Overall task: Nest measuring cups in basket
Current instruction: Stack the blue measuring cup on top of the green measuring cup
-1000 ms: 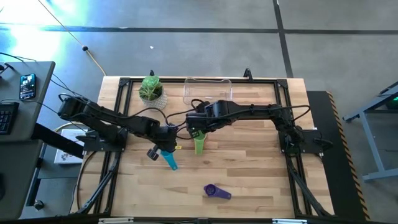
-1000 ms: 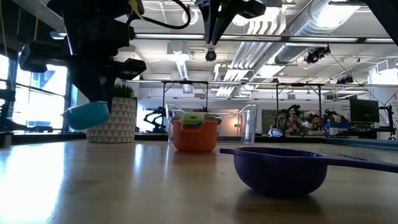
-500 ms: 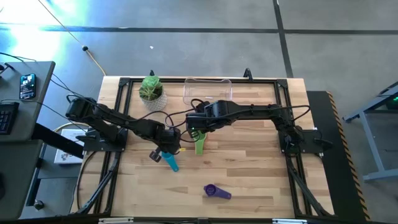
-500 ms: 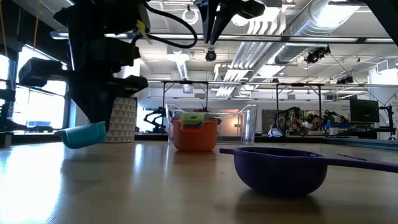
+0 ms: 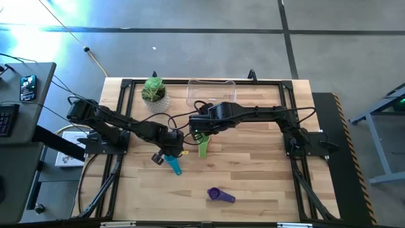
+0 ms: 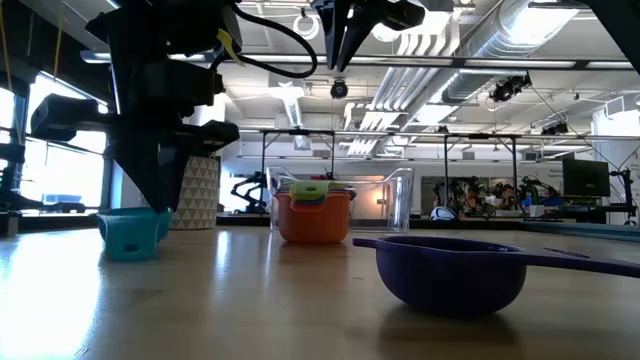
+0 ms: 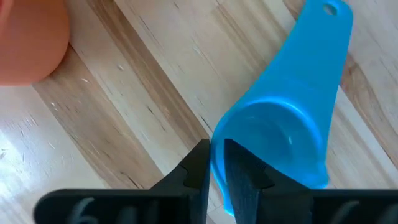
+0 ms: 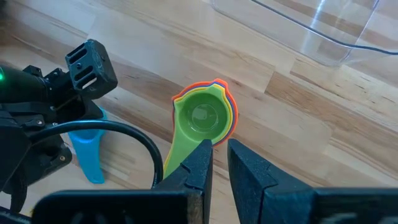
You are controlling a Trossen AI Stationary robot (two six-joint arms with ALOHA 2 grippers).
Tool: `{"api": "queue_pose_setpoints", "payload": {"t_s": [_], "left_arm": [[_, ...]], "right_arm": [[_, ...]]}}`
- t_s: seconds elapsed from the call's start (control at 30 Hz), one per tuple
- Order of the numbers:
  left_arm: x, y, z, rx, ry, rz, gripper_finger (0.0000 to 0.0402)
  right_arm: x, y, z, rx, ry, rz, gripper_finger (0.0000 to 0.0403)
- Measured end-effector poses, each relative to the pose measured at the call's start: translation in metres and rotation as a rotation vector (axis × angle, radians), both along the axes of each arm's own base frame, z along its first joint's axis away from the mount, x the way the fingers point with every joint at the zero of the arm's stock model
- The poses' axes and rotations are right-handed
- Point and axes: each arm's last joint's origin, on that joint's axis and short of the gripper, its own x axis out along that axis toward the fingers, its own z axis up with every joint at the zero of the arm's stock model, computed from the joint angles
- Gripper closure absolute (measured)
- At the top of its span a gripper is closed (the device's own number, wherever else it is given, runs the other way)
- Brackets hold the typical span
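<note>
A blue measuring cup (image 7: 280, 130) stands on the table, also seen in the high view (image 5: 174, 166) and the low view (image 6: 130, 235). My left gripper (image 7: 216, 163) is shut on it from above (image 5: 169, 152). A nested stack of cups, green (image 8: 202, 117) on top with yellow, red and orange beneath, stands on its orange base (image 6: 313, 218) on the wood in front of the clear basket (image 5: 211, 92). My right gripper (image 8: 217, 163) hovers shut high above that stack (image 5: 200, 134). A purple cup (image 5: 220, 195) rests on its bowl near the table's near edge. My left gripper pinches the blue cup's bowl rim (image 7: 216, 134), on the side opposite the handle. One finger (image 7: 241, 177) is inside the bowl and one (image 7: 198, 167) outside. The fingers point down from above. The cup sits upright with its bottom (image 6: 130, 252) on the table.
A white pot with a green plant (image 5: 154, 91) stands at the far left, beside the basket. Black frame rails (image 5: 126, 83) run along the table's edges. Bare wood (image 5: 266, 171) lies toward the near right.
My left gripper has moved down, still shut on the blue cup. The cup was lifted clear, then hung tilted, and now stands upright on the table.
</note>
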Motion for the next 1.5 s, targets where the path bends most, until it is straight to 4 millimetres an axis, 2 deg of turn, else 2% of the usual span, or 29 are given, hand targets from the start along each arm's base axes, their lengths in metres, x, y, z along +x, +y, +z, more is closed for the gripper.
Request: {"api": "queue_pose_setpoints", "payload": {"t_s": [0.37, 0.67, 1.03, 1.23, 1.5], "left_arm": [[0.000, 0.000, 0.002, -0.008, 0.017, 0.034, 0.0331], [0.000, 0.000, 0.042, -0.028, 0.025, 0.111, 0.0330], [-0.046, 0.008, 0.086, -0.078, 0.018, 0.302, 0.0332], [-0.074, 0.012, 0.104, -0.113, 0.013, 0.404, 0.0332], [-0.110, 0.019, 0.118, -0.072, 0.047, 0.528, 0.0332]], "right_arm": [[0.000, 0.000, 0.000, 0.000, 0.000, 0.002, 0.0363], [0.004, 0.001, 0.001, 0.003, -0.038, 0.021, 0.0363], [0.016, 0.002, 0.006, -0.118, -0.140, 0.115, 0.0363], [0.028, 0.003, 0.013, -0.150, -0.260, 0.188, 0.0363], [0.038, 0.004, 0.045, -0.227, -0.524, 0.284, 0.0363]]}}
